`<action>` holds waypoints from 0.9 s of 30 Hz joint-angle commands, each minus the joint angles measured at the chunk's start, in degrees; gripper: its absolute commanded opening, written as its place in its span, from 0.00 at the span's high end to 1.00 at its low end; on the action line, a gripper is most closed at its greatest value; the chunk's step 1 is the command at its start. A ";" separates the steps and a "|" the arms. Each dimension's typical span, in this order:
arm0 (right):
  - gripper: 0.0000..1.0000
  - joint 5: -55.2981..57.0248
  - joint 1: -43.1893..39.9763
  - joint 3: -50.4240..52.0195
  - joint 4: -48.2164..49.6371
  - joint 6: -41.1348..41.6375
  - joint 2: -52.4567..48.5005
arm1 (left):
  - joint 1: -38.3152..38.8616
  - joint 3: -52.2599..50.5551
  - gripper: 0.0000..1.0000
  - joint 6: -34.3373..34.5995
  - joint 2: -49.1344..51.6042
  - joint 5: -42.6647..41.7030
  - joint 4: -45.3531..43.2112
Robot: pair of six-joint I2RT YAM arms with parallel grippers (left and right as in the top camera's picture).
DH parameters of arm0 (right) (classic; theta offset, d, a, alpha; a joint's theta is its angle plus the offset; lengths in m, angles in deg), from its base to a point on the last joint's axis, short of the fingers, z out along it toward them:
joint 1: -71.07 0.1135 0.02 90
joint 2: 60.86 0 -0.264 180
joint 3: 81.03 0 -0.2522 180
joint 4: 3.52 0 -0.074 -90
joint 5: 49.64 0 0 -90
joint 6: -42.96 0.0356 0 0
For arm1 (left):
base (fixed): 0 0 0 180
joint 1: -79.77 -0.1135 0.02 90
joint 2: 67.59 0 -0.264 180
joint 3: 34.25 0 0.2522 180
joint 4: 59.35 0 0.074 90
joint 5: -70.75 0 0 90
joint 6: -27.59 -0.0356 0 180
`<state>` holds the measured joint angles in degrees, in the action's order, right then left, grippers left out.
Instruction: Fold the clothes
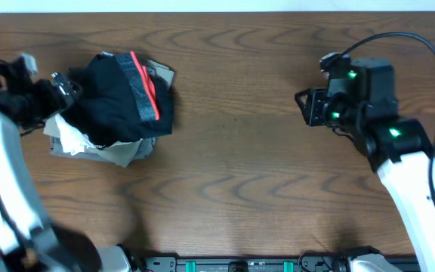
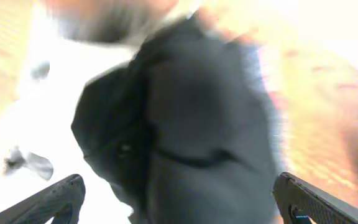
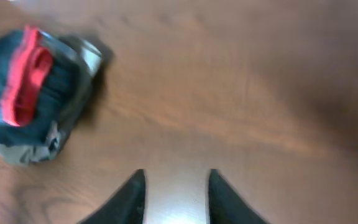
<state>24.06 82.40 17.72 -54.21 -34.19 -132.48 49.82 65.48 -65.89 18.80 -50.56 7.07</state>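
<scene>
The clothes (image 1: 119, 102) lie as a black folded bundle at the table's left, with the coral-red waistband (image 1: 146, 89) showing along its right side. My left gripper (image 1: 69, 89) is at the bundle's left edge. In the left wrist view its jaws stand wide apart, and the black cloth (image 2: 191, 124) fills the space ahead of the gripper (image 2: 179, 208), blurred. My right gripper (image 1: 306, 106) hangs over bare wood far to the right. Its fingers (image 3: 132, 196) are apart with only table between them, and the bundle (image 3: 36, 93) lies far off at the upper left.
Under the bundle lies a pile of white and grey garments (image 1: 81, 143), whose grey edge (image 3: 33, 151) sticks out. The brown wooden table (image 1: 232, 159) stretches between the two arms. Rig hardware (image 1: 240, 264) lines the front edge.
</scene>
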 commanded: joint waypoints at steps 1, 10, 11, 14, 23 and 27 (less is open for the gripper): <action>0.58 -0.22 0.20 -0.20 2.12 -4.98 4.94 | 3.41 3.17 0.02 -4.35 -11.69 -1.27 1.42; 0.01 -0.26 0.22 -0.20 4.28 -6.49 10.32 | 14.62 3.15 0.02 -14.01 -31.78 8.90 11.58; 0.01 -0.26 0.26 -0.20 4.15 -6.49 10.45 | 14.67 3.15 0.02 -14.03 -32.81 8.87 11.72; 0.01 -0.26 0.33 -0.20 3.93 -6.49 10.43 | 14.67 3.13 0.02 -14.05 -35.21 8.90 11.80; 0.01 -1.16 0.31 -0.17 1.29 -6.45 10.43 | 14.67 3.15 0.02 -14.05 -36.28 8.87 11.80; 0.01 -4.17 0.33 -0.20 1.18 -3.80 10.43 | 14.67 3.15 0.02 -14.05 -36.30 8.87 11.80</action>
<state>22.51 82.40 17.72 -52.81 -39.59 -122.40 64.24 68.94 -79.01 -17.51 -42.36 18.77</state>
